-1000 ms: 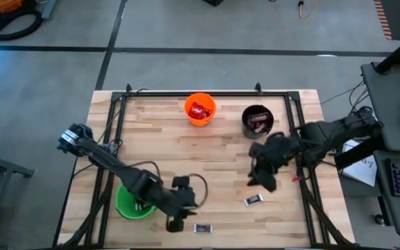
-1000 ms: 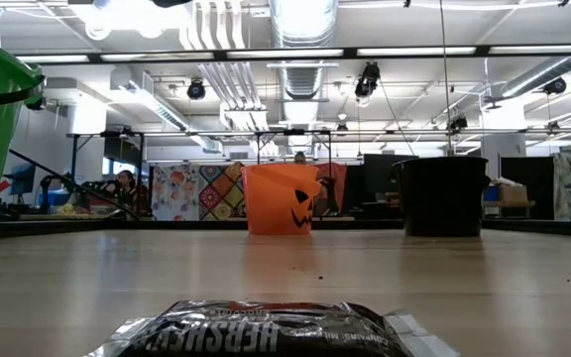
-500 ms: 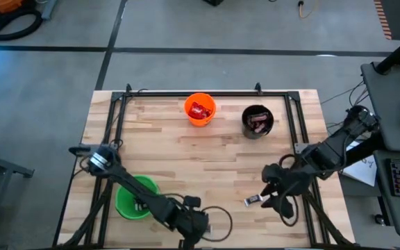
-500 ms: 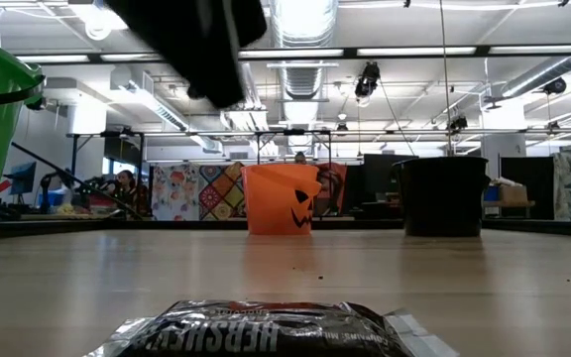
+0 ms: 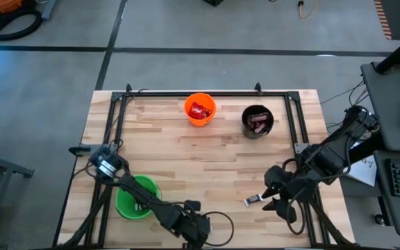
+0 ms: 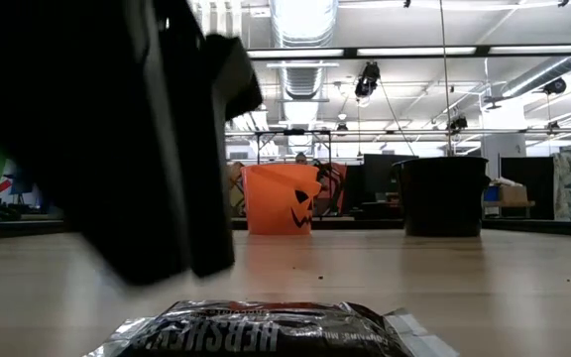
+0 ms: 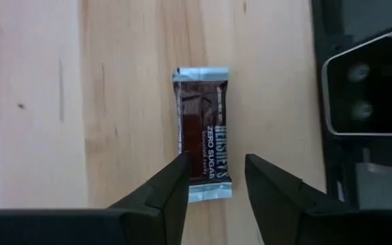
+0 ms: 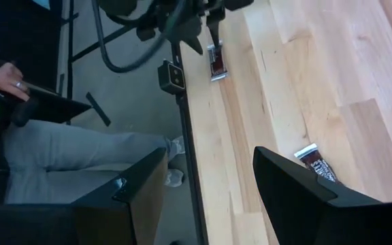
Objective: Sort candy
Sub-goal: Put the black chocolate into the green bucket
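Between the left pincer [image 7: 213, 184] fingers, 1 candy bar [image 7: 203, 133] lies lengthwise.

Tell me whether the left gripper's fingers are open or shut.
Open. In the left wrist view the left gripper shows the end of the candy bar between its fingers, poised over it, not gripping it.

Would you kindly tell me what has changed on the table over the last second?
The left gripper dropped to the front edge, jaws open over the Hershey's bar. The right gripper swung from beside the black cup toward the second bar, open. Nothing was grasped; bars and cups stayed put.
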Controlling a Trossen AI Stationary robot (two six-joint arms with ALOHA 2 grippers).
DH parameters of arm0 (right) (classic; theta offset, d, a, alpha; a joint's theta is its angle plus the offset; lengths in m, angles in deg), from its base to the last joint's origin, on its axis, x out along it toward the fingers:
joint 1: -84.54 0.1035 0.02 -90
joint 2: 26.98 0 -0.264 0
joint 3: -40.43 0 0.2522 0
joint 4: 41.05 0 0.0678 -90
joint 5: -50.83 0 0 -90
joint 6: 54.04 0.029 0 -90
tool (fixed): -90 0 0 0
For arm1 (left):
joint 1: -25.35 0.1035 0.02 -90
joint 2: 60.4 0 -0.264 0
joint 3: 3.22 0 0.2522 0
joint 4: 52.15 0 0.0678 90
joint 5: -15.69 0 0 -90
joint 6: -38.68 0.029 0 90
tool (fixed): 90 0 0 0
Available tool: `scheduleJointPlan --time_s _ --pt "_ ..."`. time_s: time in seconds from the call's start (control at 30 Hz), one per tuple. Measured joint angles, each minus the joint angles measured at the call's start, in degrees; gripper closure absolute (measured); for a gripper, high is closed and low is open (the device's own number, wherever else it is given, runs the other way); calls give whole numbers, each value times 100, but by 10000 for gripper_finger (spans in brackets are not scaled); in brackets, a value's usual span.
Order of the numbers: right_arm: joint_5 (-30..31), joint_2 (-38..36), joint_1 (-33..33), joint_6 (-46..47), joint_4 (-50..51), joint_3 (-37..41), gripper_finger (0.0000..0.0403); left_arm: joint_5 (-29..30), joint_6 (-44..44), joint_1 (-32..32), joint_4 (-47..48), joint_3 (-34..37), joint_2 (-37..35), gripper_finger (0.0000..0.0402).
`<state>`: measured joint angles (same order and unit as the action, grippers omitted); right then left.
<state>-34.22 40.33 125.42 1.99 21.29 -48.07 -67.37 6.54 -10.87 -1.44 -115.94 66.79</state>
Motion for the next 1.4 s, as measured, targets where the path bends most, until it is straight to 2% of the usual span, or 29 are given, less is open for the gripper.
scheduleJointPlan --time_s 0.4,0.77,0.93,1.27,1.4 --pt "22 31 2 -4 -2 0 193 363 -235 -17 -39 -81 143 187" --pt "129 31 2 -7 0 0 193 306 -1 -17 -250 -79 309 183" --pt "230 31 2 -9 0 0 193 309 8 -15 -253 -77 309 221" --pt "469 31 0 -72 0 0 193 387 111 51 -171 -79 285 378" --pt "549 31 0 -63 0 0 193 397 369 81 -137 -87 283 397"
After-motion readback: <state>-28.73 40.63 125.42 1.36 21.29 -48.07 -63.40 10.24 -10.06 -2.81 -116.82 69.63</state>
